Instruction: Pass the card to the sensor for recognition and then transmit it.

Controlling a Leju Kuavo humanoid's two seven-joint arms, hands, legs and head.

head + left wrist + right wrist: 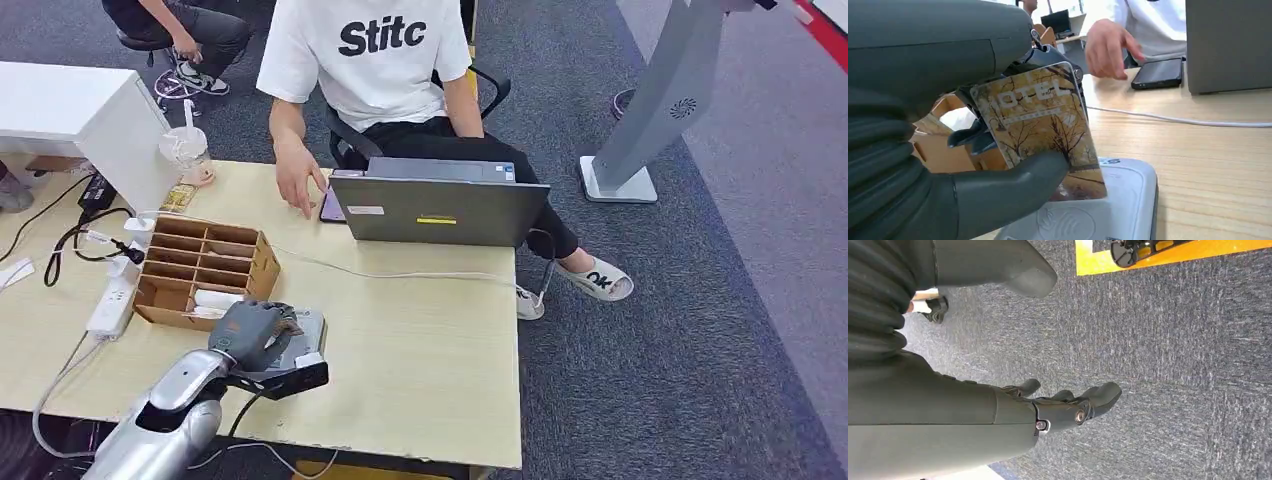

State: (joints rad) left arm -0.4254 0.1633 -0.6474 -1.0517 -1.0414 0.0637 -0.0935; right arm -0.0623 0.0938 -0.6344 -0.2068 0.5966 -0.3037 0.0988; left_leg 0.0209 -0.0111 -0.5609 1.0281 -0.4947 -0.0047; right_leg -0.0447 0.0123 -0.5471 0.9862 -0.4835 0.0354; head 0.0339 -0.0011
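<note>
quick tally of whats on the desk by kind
card: 1, held by the left hand
card reader: 1
laptop: 1
phone: 1
cardboard organiser: 1
power strip: 1
drink cup: 1
total: 7

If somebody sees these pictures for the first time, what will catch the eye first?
Probably the left hand holding a card printed with bare autumn trees, just above the grey sensor on the wooden table. Next, the person in a white shirt sitting behind the open laptop at the table's far edge. The right hand hangs empty over grey carpet.
</note>
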